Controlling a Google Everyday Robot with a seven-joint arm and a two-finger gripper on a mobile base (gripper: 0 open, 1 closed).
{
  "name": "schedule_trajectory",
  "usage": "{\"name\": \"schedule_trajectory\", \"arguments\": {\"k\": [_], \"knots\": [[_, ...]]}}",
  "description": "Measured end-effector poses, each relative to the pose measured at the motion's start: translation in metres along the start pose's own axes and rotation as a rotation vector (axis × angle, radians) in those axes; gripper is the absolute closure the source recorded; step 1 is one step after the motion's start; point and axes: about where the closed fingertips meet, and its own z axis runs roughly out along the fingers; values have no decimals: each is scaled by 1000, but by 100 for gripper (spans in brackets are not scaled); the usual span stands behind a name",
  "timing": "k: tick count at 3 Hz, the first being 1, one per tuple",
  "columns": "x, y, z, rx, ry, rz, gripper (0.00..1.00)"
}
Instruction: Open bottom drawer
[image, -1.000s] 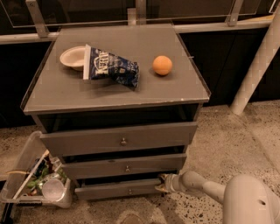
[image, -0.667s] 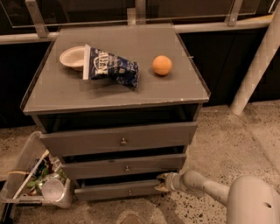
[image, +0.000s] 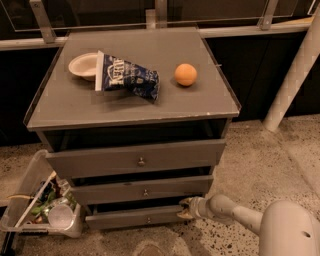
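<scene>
Three fronts down, at the foot of the grey cabinet (image: 220, 150): bottom drawer (image: 125, 218), shortest and narrowest, tiny knob (image: 148, 219) at centre, dark gap above its front. Reaching in from the lower right, low over the speckled floor: white arm (image: 240, 215), nearly level, rising slightly toward the wrist, out of a rounded white body at the corner. At its tip, pincer (image: 186, 208), right at the right end of that drawer front, pointing left. Clenched or released: released. On the surface (image: 150, 110) above: white bowl (image: 82, 65), blue bag (image: 127, 77) touching it, orange (image: 185, 74) apart to the right. Left of the cabinet, on the floor, clear bin (image: 30, 190) of rubbish.
</scene>
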Motion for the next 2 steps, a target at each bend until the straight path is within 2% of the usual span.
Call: {"name": "schedule_trajectory", "arguments": {"k": [1, 2], "knots": [[1, 1, 1, -1, -1, 2, 35], [21, 15, 13, -29, 18, 49, 23]]}}
